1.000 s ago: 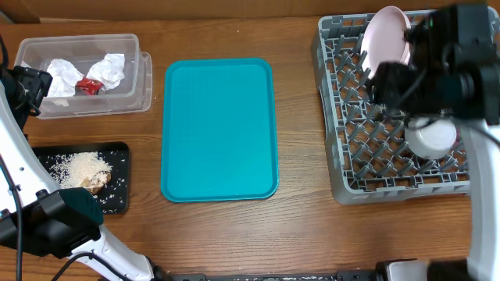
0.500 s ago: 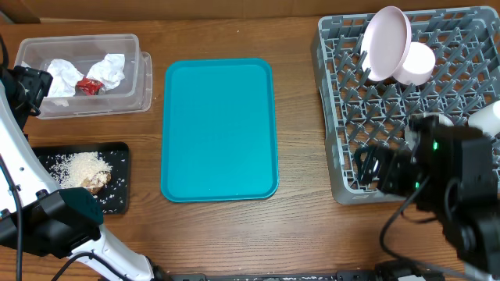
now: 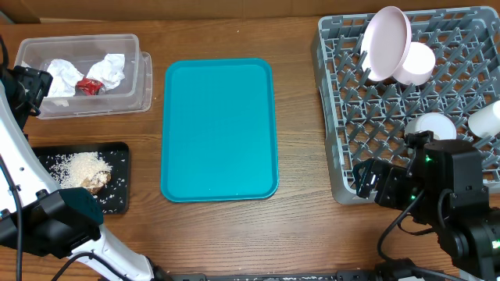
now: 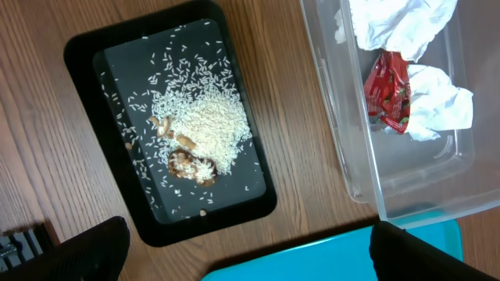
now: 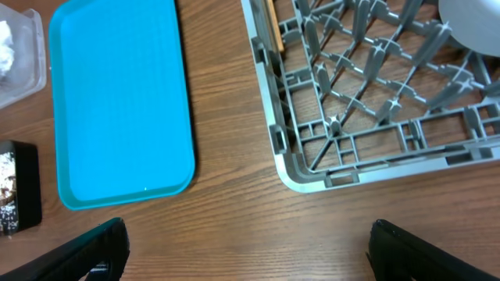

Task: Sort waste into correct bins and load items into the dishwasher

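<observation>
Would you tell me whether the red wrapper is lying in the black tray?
No, the wrapper lies in the clear tub between the napkins.

readable text: none in any view | red wrapper [image 4: 388, 92]: faint pale markings on its surface, too small and blurred to make out | labels, brands, numbers, signs: none legible
</observation>
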Controlling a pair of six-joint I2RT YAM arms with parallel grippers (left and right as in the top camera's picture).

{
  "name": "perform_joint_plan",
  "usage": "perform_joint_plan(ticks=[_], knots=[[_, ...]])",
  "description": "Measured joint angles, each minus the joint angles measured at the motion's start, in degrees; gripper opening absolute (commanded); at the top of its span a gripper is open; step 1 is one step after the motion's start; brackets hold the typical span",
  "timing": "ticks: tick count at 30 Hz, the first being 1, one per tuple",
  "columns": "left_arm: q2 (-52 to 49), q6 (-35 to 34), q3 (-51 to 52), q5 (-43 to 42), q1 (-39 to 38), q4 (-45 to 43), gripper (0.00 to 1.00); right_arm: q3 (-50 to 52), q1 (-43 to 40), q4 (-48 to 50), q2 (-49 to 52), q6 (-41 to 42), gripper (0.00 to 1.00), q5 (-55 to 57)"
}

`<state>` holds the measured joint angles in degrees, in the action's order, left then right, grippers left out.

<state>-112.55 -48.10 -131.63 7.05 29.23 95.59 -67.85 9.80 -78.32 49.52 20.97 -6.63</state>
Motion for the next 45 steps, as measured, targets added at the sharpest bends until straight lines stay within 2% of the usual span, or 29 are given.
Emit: perform_joint_plan(ticks=[6,10,16,21,29,35,45], knots=[[0.0,0.0,0.0,0.0,0.0,0.0,1.0,0.17,1.05,-0.09,-0.02,0.02,1.0,0.26],[0.0,0.0,0.0,0.0,0.0,0.0,1.0,3.78,5.53,5.18,-0.28,-0.04,1.0,1.33],[0.0,0.0,0.0,0.02,0.0,-0.02,1.0,19.02,9.05,28.81,-1.7,-0.87,1.0,2.05],[0.0,0.0,0.0,0.0,0.0,0.0,1.0,34.36,9.05,46.29,-7.48,-1.33,1.0,-0.57],[0.0,0.0,0.0,0.0,0.0,-0.02,1.0,50.36,9.27,63.04,-16.2,-3.8,1.0,-3.48],[0.0,0.0,0.0,0.0,0.0,0.0,1.0,55.76,8.22,65.9,-25.9,-7.56,1.0,-4.09],[0.0,0.0,0.0,0.0,0.0,0.0,1.0,61.48,0.46,69.96,-38.01,-8.96,1.0,-4.11]])
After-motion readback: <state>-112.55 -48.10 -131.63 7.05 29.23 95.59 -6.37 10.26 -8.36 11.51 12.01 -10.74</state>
